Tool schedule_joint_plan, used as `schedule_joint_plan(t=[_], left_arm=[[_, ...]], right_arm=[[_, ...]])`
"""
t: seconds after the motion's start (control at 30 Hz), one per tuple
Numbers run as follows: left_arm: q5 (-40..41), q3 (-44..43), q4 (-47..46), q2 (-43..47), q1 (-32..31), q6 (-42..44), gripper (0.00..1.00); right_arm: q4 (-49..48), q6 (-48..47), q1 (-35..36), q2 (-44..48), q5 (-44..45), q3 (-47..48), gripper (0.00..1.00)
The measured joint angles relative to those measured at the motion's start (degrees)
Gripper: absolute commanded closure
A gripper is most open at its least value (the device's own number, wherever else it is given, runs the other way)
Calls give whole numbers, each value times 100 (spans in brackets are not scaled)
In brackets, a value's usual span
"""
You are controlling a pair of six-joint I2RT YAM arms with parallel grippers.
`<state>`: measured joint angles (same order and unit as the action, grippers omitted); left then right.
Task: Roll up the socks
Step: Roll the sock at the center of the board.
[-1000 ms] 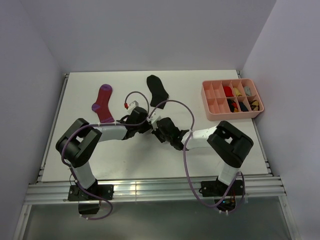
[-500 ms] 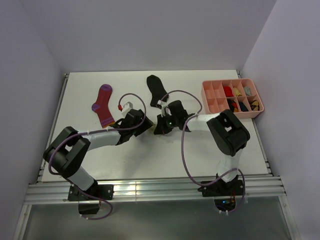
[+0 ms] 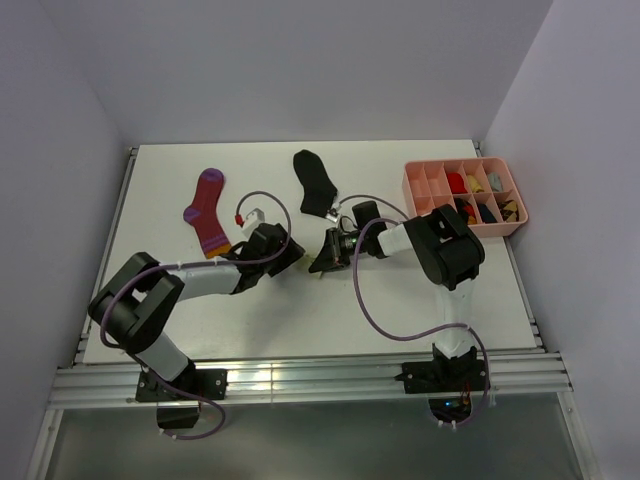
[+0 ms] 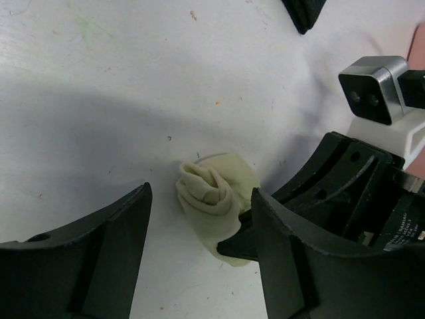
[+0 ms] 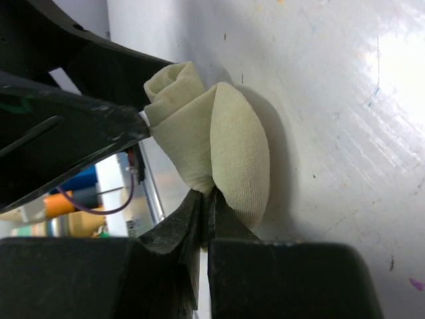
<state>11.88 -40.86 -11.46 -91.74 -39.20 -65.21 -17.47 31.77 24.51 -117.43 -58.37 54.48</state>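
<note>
"Cream sock first: where do we have it?"

"We see it rolled into a small tight bundle on the white desk, near the middle, between the tips of our left arm and our right arm. From the top camera the arms mostly hide it."

"And our right jaws?"

"Together, clamped on a fold at the edge of the roll. In the right wrist view the fabric runs straight into the seam between the two black fingertips."

"Our left jaws?"

"Apart. In the left wrist view our two black fingers stand wide, and the roll lies on the desk just ahead of the gap between them. One finger is just beside the roll; whether it touches, we cannot tell."

"What about the other socks?"

"We find the black sock lying flat toward the far edge, beyond the right jaws and apart from them. The magenta sock with purple stripes lies flat on the far left, near our left arm's wrist but clear of the cream roll."

"Anything else on the desk?"

"We see a pink tray at the far right, well apart from the socks. Small coloured items fill several of its compartments, but they are too small for us to name."
</note>
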Motion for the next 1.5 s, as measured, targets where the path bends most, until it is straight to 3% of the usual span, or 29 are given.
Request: schedule_joint_plan(t=[0.27,0.4,0.53,0.6,0.77,0.93,1.03,1.17,1.5], left_arm=[[-76,-55,-181,-354,0,-44,55],[-173,-55,-286,-457,0,-72,77],[-214,-87,-332,-511,0,-116,99],[-236,-149,-328,-560,-4,-122,100],[-275,-365,-122,-656,-35,-42,100],[-306,-573,162,-702,-37,76,100],[-317,-688,304,-750,-37,136,100],[-343,-769,448,-754,-37,179,100],[-435,-911,601,-839,-37,260,100]], right_arm=[[7,254,-31,-55,-120,0,100],[39,238,-31,-52,-61,0,98],[208,63,-20,96,170,-11,83],[330,-114,-7,308,422,-66,69],[378,-855,98,1456,1467,-638,56],[341,-1886,748,2769,3025,-1091,55],[160,-2433,1307,3086,3801,-1180,55],[35,-3008,1834,3051,4588,-1338,55],[-70,-3746,2347,2448,5834,-1366,55]])
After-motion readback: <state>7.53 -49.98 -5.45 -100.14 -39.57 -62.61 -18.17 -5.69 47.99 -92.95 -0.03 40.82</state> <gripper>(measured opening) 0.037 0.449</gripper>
